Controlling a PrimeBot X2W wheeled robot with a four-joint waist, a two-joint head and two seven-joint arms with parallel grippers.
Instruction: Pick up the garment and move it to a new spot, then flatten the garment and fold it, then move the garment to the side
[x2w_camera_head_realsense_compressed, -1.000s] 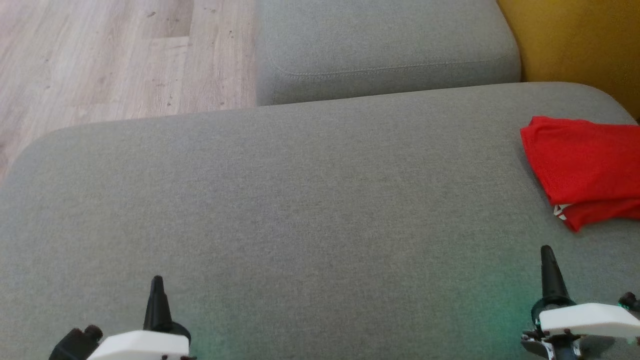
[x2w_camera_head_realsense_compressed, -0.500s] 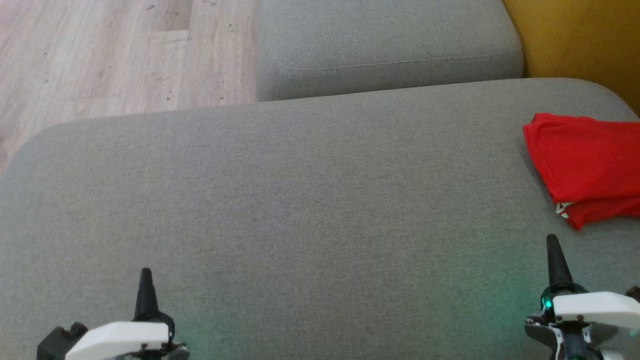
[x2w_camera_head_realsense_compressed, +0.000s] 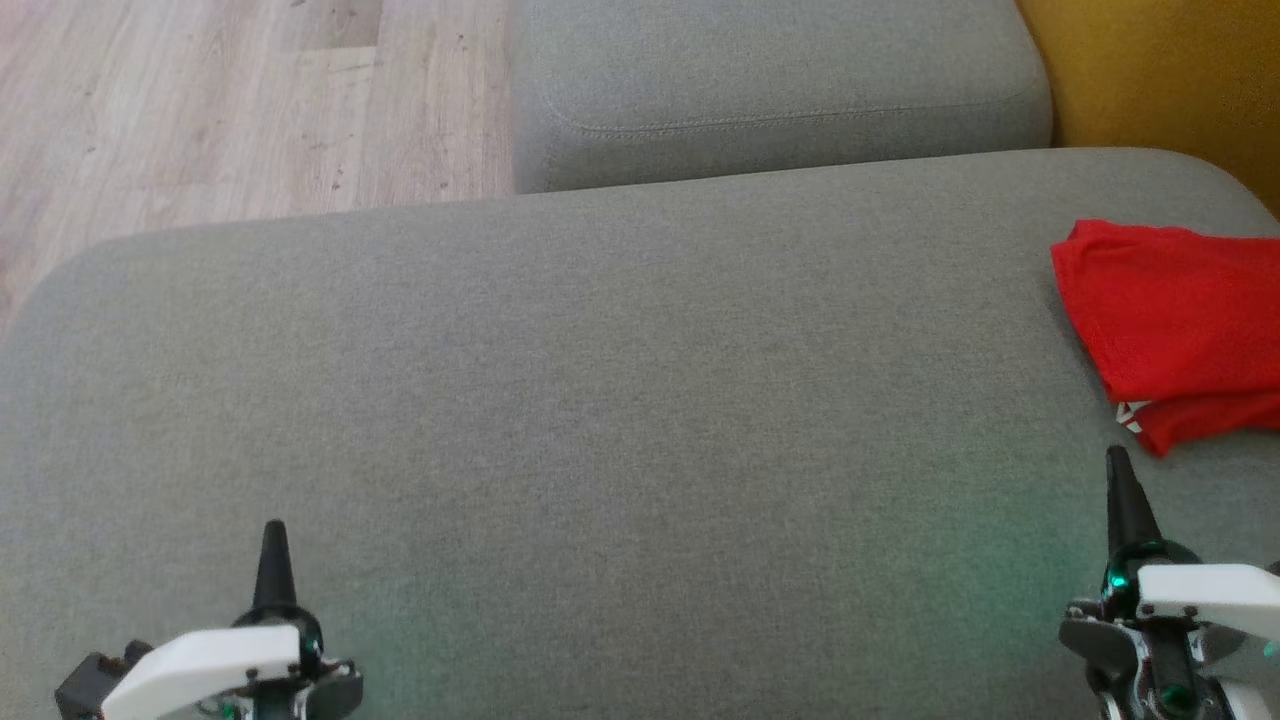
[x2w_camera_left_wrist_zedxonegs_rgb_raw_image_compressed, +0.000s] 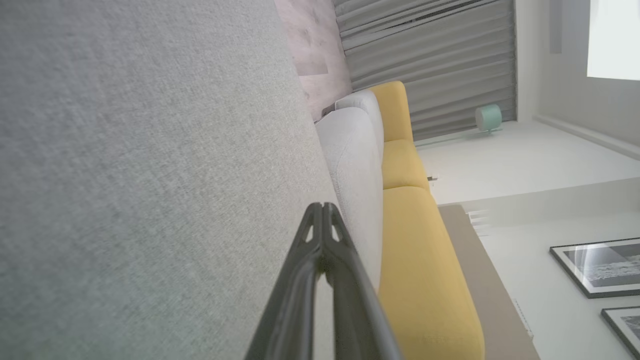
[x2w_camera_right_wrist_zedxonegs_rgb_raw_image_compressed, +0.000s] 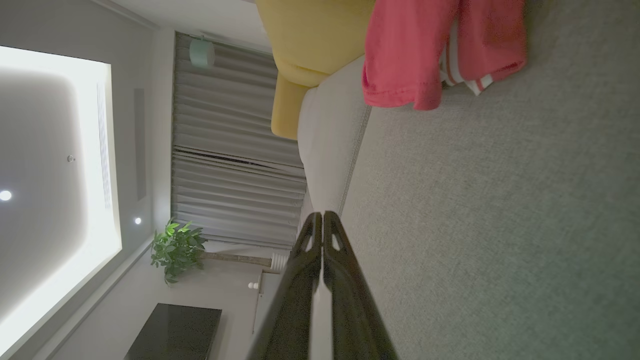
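The garment (x2w_camera_head_realsense_compressed: 1170, 325) is red and folded, with white trim showing at its near edge. It lies at the right end of the grey sofa seat (x2w_camera_head_realsense_compressed: 620, 400), partly cut off by the head view's right border. In the right wrist view the garment (x2w_camera_right_wrist_zedxonegs_rgb_raw_image_compressed: 425, 47) sits at the top. My right gripper (x2w_camera_head_realsense_compressed: 1118, 462) is shut and empty, just short of the garment's near corner; its tips (x2w_camera_right_wrist_zedxonegs_rgb_raw_image_compressed: 321, 216) press together. My left gripper (x2w_camera_head_realsense_compressed: 273, 530) is shut and empty at the lower left, with its tips (x2w_camera_left_wrist_zedxonegs_rgb_raw_image_compressed: 322, 207) touching.
A second grey cushion (x2w_camera_head_realsense_compressed: 770, 90) lies beyond the seat. A yellow backrest (x2w_camera_head_realsense_compressed: 1170, 80) rises at the upper right. Wooden floor (x2w_camera_head_realsense_compressed: 220, 110) lies to the upper left. In the left wrist view yellow sofa cushions (x2w_camera_left_wrist_zedxonegs_rgb_raw_image_compressed: 425, 280) run along the grey one.
Both grippers have crept forward over the seat, the right one nearer the garment. The head camera has shifted slightly, so the sofa sits a bit higher in the picture.
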